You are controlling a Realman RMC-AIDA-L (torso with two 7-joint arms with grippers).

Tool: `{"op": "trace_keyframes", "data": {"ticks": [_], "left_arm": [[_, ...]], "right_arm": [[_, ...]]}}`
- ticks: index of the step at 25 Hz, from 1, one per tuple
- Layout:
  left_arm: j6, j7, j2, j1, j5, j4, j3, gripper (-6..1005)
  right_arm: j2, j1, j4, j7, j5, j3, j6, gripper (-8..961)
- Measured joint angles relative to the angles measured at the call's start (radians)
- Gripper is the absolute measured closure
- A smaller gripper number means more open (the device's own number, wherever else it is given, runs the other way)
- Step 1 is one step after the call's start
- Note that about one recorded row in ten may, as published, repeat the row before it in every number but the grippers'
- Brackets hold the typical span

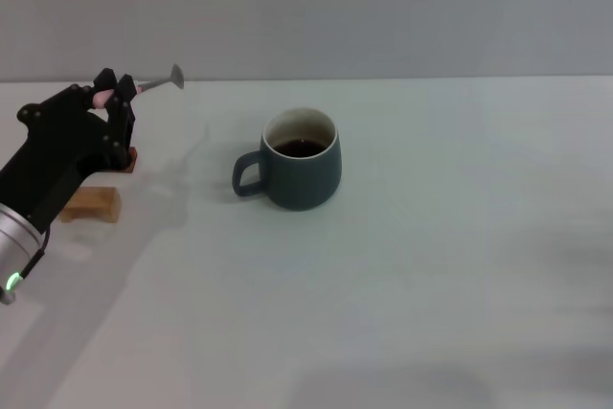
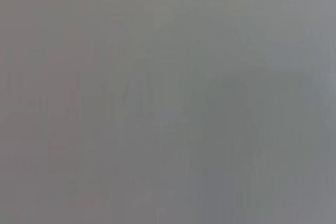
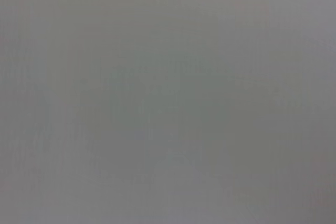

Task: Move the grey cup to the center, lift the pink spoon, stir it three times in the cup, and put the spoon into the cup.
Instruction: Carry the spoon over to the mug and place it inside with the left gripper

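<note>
**Head view: spoon is up, stirring has not begun**

Head view shows the grey cup point(image 1: 301, 160) sitting near the middle of the desk point(image 1: 431, 265), so I think the first job is done. It stands upright with its handle pointing toward my left side. I can see something dark inside it.

I see the pink spoon point(image 1: 153, 85) up in the air, well off to the left of the cup and nearer the back of the desk. Its pink handle is pinched in the left gripper point(image 1: 117, 95), whose jaws are closed tight on it. The silver bowl end sticks out toward the cup, tipped up a little. So the lifting is done too, I would say.

What is left: carry the spoon over the cup, dip it in, stir three times, and let it go inside.

My left arm point(image 1: 48, 174) reaches up from the low left corner, with the wrist raised. Under it lie a tan block point(image 1: 93, 204) and a red-brown block point(image 1: 127, 161), mostly hidden.

Both wrist views show only plain grey. My right arm is not in sight.
</note>
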Motion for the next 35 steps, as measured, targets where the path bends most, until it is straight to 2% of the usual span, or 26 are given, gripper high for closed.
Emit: {"op": "trace_keyframes", "data": {"ticks": [3,5,6,7,8,21,27,35], "left_arm": [[-0.040,-0.001,0.022,-0.007,0.002,-0.037,0.012,849],[-0.051,-0.001,0.028,-0.010,0.003,-0.048,0.017,849],[-0.068,-0.001,0.041,-0.013,0.003,-0.070,0.026,849],[-0.068,-0.001,0.041,-0.013,0.003,-0.070,0.026,849],[-0.080,-0.001,0.052,-0.016,0.003,-0.088,0.038,849],[-0.170,0.006,0.095,-0.047,0.004,-0.205,0.110,850],[-0.194,0.006,0.098,-0.072,0.004,-0.218,0.141,850],[-0.254,0.010,0.082,-0.116,0.004,-0.197,0.172,850]], "right_arm": [[0.000,-0.014,-0.002,0.000,0.002,0.022,-0.003,953],[0.000,-0.020,-0.001,0.000,0.002,0.028,-0.004,953],[0.000,-0.027,-0.001,0.000,0.002,0.042,-0.006,954],[0.000,-0.027,-0.001,0.000,0.002,0.042,-0.006,954],[0.000,-0.035,-0.005,0.000,0.002,0.060,-0.006,954],[0.000,-0.054,-0.058,0.000,0.002,0.171,-0.006,953],[0.000,-0.056,-0.079,0.000,0.002,0.219,-0.004,954],[0.000,-0.053,-0.092,0.000,0.002,0.233,0.001,954]]}}
